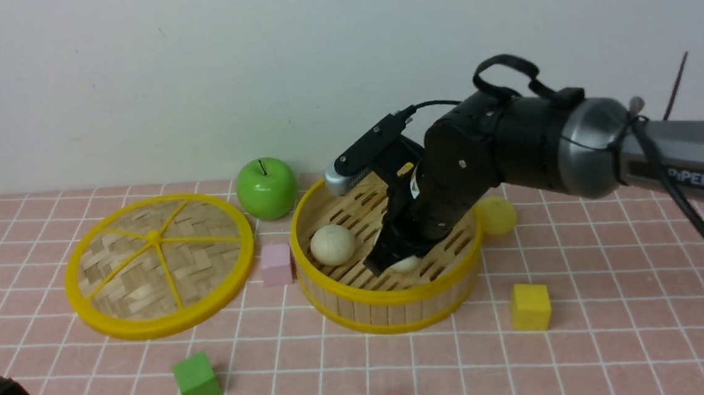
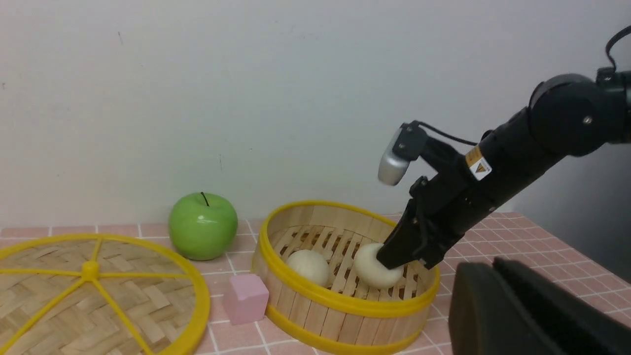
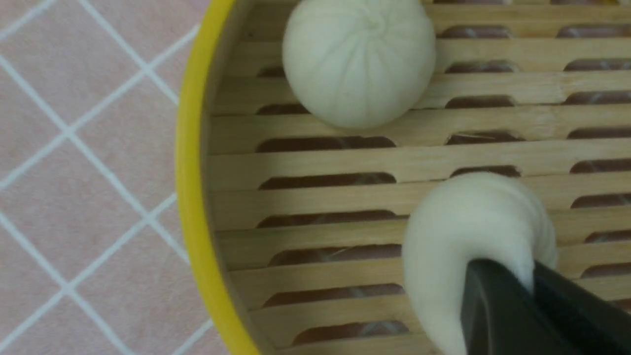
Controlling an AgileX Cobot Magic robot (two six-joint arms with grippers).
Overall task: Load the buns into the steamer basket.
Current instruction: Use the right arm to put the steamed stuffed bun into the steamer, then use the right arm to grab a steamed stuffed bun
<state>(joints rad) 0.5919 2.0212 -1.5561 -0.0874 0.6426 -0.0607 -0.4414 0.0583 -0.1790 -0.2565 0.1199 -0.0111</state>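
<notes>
Second bun [image 3: 443,256] is in the basket [image 1: 390,294], pinched in the nearly closed right claw [image 3: 512,296]; first bun [image 1: 333,244] sits inside. Placing step. Left claw [image 2: 498,266] is barely parted, nothing visible in it. Next: release, lift clear, fetch yellow bun [image 1: 497,214] outside, beside the basket.

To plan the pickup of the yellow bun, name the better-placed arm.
Probably the right: its gripper is at a cream bun inside the basket, and the yellow bun sits just beyond the basket's right side. The left gripper is across the table.
</notes>
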